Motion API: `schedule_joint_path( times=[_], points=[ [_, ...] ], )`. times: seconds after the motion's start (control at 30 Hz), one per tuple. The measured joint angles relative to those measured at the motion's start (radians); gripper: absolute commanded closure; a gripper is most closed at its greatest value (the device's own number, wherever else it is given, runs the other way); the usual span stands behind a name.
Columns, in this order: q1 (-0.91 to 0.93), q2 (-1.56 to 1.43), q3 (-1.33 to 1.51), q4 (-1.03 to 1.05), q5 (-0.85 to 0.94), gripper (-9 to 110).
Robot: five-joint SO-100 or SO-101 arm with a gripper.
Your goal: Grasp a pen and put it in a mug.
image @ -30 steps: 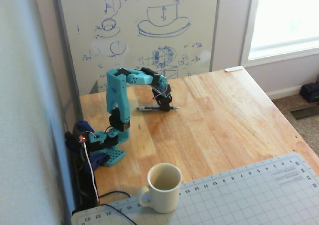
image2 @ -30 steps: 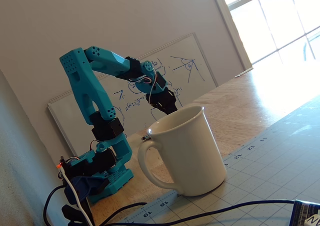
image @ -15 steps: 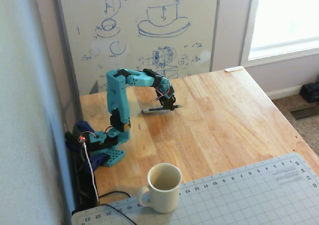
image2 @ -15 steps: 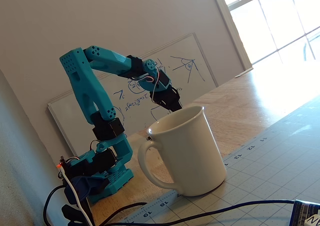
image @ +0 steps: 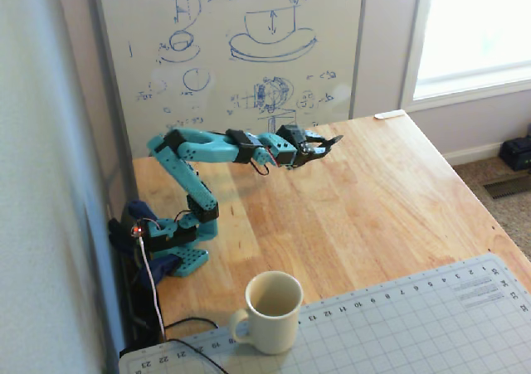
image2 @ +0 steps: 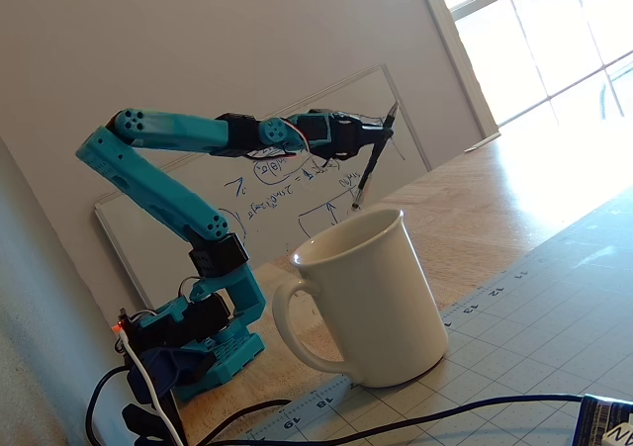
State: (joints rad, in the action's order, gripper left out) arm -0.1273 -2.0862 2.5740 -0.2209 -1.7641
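Note:
The cream-white mug (image: 270, 314) stands upright at the near edge of the wooden table (image: 373, 200), partly on the cutting mat, handle to the left; it fills the foreground of a fixed view (image2: 371, 303). The teal arm reaches out level, well above the table and beyond the mug. My gripper (image2: 380, 137) is shut on the thin dark pen (image2: 365, 181), which hangs tilted with its tip down, in the air behind the mug's rim. In a fixed view the gripper (image: 322, 147) sits far back over the table, and the pen is hard to make out there.
A whiteboard (image: 241, 42) with blue sketches leans against the back wall. A gridded cutting mat (image: 398, 324) covers the table's front right. The arm's base (image: 178, 254) and cables (image: 153, 295) sit at the left edge. A window is at the right.

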Motion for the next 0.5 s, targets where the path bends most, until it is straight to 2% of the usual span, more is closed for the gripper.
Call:
schedule_joint_path(
  times=[0.27,0.5],
  points=[
    [0.255,-0.230,0.026,-0.023,0.417,100],
    [0.552,-0.402,0.026,-0.023,0.537,100]
  ],
)
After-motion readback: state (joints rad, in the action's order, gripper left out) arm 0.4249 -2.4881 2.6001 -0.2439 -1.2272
